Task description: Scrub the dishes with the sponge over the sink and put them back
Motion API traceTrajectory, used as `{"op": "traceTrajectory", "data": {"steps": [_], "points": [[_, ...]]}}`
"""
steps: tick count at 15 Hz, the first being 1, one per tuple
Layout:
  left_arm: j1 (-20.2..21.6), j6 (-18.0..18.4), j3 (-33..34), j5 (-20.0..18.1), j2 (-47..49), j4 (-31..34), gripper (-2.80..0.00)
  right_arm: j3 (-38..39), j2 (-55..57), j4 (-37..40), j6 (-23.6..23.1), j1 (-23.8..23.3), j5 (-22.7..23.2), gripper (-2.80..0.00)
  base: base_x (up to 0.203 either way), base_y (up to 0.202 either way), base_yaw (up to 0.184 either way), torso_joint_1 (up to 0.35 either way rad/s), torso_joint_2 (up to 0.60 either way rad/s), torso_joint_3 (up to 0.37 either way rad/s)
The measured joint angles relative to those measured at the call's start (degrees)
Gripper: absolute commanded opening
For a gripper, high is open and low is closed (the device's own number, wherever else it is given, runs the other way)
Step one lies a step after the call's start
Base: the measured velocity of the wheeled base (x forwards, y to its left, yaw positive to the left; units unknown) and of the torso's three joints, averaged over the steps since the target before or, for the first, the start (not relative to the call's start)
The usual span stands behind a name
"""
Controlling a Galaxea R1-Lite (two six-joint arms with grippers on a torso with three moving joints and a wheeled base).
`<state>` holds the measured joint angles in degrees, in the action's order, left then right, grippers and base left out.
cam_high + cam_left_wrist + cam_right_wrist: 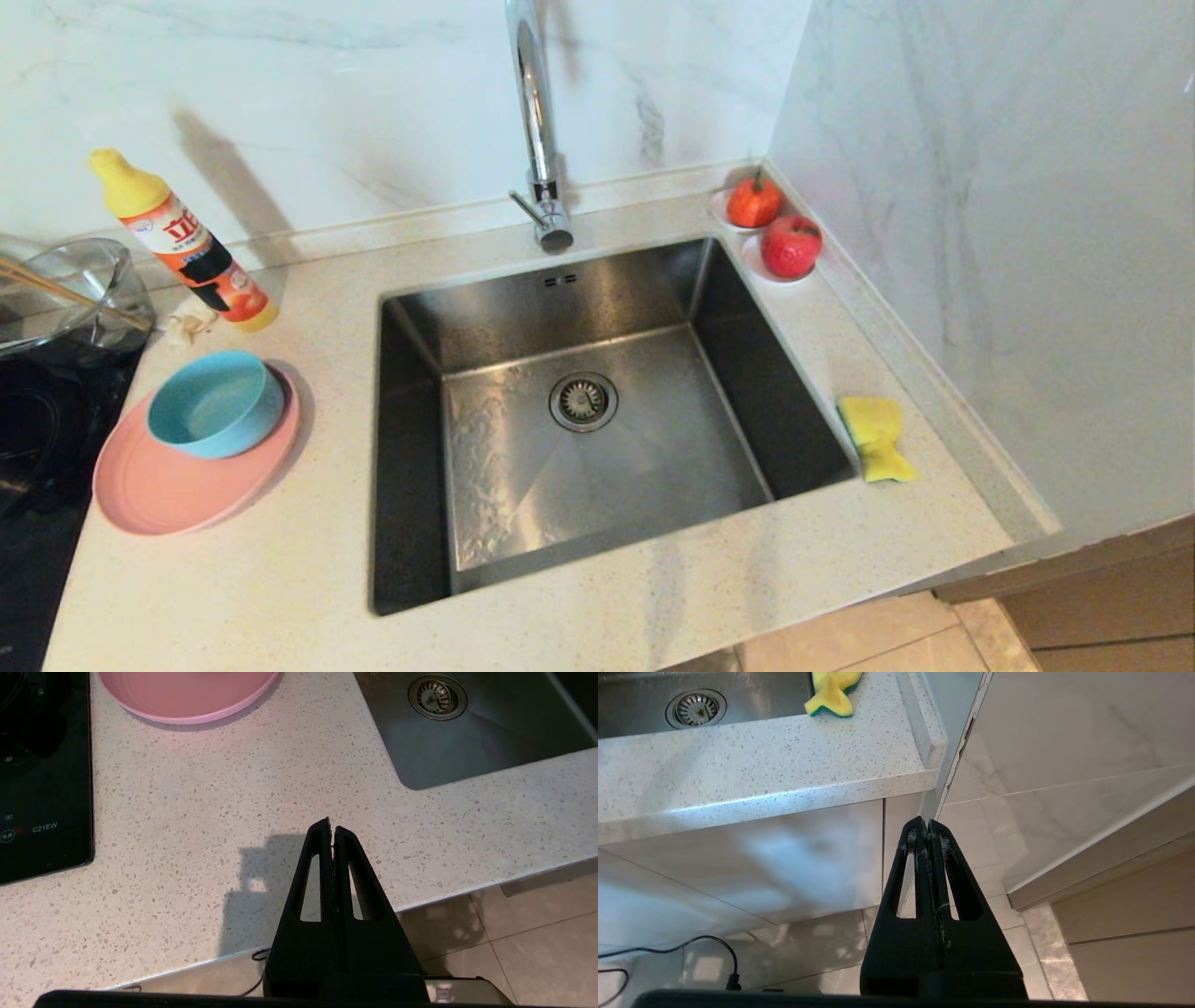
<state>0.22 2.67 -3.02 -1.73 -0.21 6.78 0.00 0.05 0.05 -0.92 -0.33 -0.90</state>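
Observation:
A teal-blue bowl (215,402) sits on a pink plate (159,490) on the counter left of the steel sink (597,504). The yellow sponge (876,437) lies on the counter right of the sink; its green underside shows in the right wrist view, sponge (831,695). Neither arm appears in the head view. My left gripper (331,828) is shut and empty above the counter's front edge, with the plate (187,695) well beyond it. My right gripper (924,825) is shut and empty, above counter level in front of the cabinet.
A chrome tap (537,121) rises behind the sink. A yellow-capped detergent bottle (187,247), a glass bowl (65,289) and a black hob (37,448) stand at the left. Two red fruits (775,229) sit in the back right corner. A marble wall (980,233) bounds the right.

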Motion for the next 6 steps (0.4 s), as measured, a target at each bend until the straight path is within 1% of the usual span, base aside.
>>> {"op": "traceTrajectory", "data": {"steps": [2, 6], "points": [[0.00, -0.17, 0.02, 0.00, 0.00, 0.02, -2.80, 0.00, 0.05, -0.07, 1.86, 0.02, -0.09, -2.80, 0.000, 0.000, 0.000, 0.000, 0.00, 0.000], [0.00, -0.23, 0.02, -0.02, 0.00, 0.04, -2.80, 0.00, 0.05, -0.10, 2.02, 0.06, -0.09, -2.80, 0.000, 0.000, 0.000, 0.000, 0.00, 0.000]]}}
